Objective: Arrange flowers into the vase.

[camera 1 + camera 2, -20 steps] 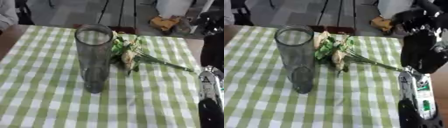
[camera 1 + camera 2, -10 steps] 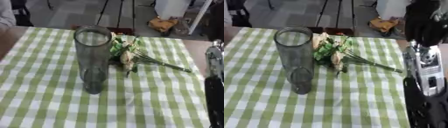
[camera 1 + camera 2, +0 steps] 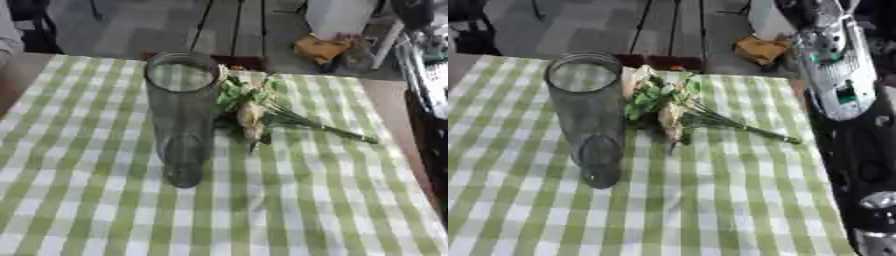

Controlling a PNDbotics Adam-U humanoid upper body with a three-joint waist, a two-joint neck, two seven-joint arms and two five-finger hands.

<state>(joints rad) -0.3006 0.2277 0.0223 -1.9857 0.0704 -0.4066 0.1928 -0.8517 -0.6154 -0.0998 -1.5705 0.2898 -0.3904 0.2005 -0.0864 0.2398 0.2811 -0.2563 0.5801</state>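
Both eyes are looking down from the robot's head, facing toward twelve o'clock across the checked tablecloth [image 3: 87,200]. They are sharing the glass vase [image 3: 182,115] and the flowers [image 3: 254,107] lying near it toward three o'clock. The right eye is also taking in the right arm [image 3: 842,85], close at three o'clock.

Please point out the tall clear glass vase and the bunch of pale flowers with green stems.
tall clear glass vase [image 3: 182,125], left eye view, on the middle of its wall.
bunch of pale flowers with green stems [image 3: 668,113], right eye view, on a pale bloom.
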